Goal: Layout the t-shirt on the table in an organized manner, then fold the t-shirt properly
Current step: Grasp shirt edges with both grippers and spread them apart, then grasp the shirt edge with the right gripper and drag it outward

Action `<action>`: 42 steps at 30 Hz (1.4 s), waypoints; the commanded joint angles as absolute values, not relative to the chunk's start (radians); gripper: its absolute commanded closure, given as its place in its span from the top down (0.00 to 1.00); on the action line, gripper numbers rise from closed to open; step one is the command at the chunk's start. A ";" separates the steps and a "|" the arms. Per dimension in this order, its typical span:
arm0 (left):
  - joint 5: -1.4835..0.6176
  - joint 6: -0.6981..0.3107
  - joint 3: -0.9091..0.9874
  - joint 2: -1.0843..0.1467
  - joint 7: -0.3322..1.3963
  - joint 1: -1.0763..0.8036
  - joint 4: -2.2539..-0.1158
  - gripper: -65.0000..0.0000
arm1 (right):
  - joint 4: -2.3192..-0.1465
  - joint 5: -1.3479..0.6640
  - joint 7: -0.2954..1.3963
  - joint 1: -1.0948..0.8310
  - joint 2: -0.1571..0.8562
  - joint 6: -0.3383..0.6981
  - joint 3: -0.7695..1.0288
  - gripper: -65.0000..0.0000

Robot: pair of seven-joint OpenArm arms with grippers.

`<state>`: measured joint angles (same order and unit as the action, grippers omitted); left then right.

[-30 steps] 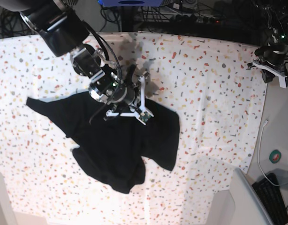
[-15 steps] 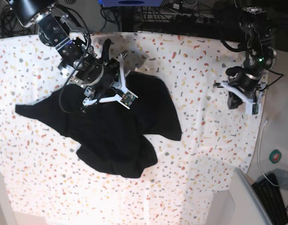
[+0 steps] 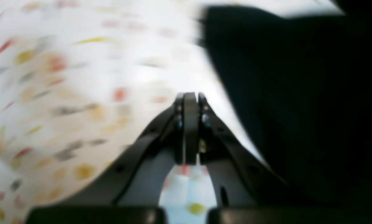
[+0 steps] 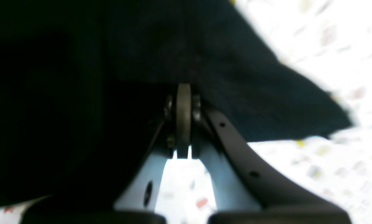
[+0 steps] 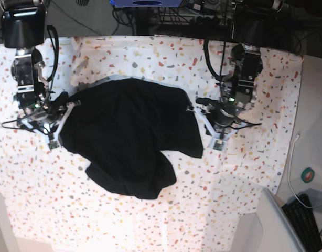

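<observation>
Laying out is only half begun: the t-shirt (image 5: 130, 134) sits rumpled in the middle of the table (image 5: 255, 173), bunched toward the near edge, no sleeve or hem squared. My right gripper (image 4: 183, 93) has its jaws together, pinching a fold of cloth at the shirt's side. My left gripper (image 3: 190, 102) is closed on nothing, just beside the shirt's other edge. Flattening and every fold remain, I judge.
</observation>
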<state>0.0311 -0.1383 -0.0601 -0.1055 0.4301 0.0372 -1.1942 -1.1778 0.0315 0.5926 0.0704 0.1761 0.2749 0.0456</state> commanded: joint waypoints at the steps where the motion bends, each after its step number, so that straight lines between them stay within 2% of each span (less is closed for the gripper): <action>1: 0.061 -0.127 -0.053 -0.119 0.414 0.018 -1.219 0.00 | -1.152 0.035 0.572 0.124 0.182 0.275 0.047 0.00; 10: 0.185 -0.130 -0.067 -0.160 0.415 -0.248 -1.484 0.00 | -0.751 0.039 0.421 0.398 0.153 0.272 0.047 0.00; 13: 0.185 -0.130 -0.056 -0.160 0.415 -0.312 -1.554 0.00 | -0.702 0.039 0.363 0.458 0.153 0.271 0.056 0.00; 16: 0.183 -0.130 -0.051 -0.160 0.415 -0.367 -1.630 0.00 | -0.820 0.035 0.383 0.456 0.153 0.269 0.067 0.00; 20: 0.174 -0.130 0.045 -0.171 0.415 -0.433 -1.687 0.00 | -1.184 0.033 0.604 0.334 0.130 0.274 0.154 0.00; 22: 0.108 -0.130 0.143 -0.173 0.410 -0.452 -1.698 0.00 | -1.403 0.038 0.680 0.217 0.091 0.277 0.128 0.20; 25: -0.074 -0.130 0.341 -0.177 0.414 -0.464 -1.698 0.00 | -1.639 0.039 0.684 0.047 0.088 0.277 -0.035 0.46; 27: -0.185 -0.131 0.449 -0.188 0.414 -0.469 -1.692 0.00 | -1.716 0.042 0.685 -0.012 0.091 0.277 -0.170 0.56; 30: -0.314 -0.131 0.561 -0.232 0.415 -0.483 -1.690 0.00 | -1.745 0.096 0.685 -0.048 0.087 0.271 -0.383 0.57; 34: -0.338 -0.131 0.648 -0.240 0.415 -0.479 -1.689 0.00 | -1.692 0.200 0.685 -0.022 0.024 0.245 -0.591 0.57; 37: -0.346 -0.131 0.720 -0.237 0.415 -0.473 -1.655 0.00 | -1.554 0.286 0.684 0.027 -0.054 0.199 -0.716 0.57; 42: -0.346 -0.131 0.774 -0.237 0.415 -0.479 -1.610 0.00 | -1.294 0.315 0.621 0.124 -0.128 0.188 -0.814 0.57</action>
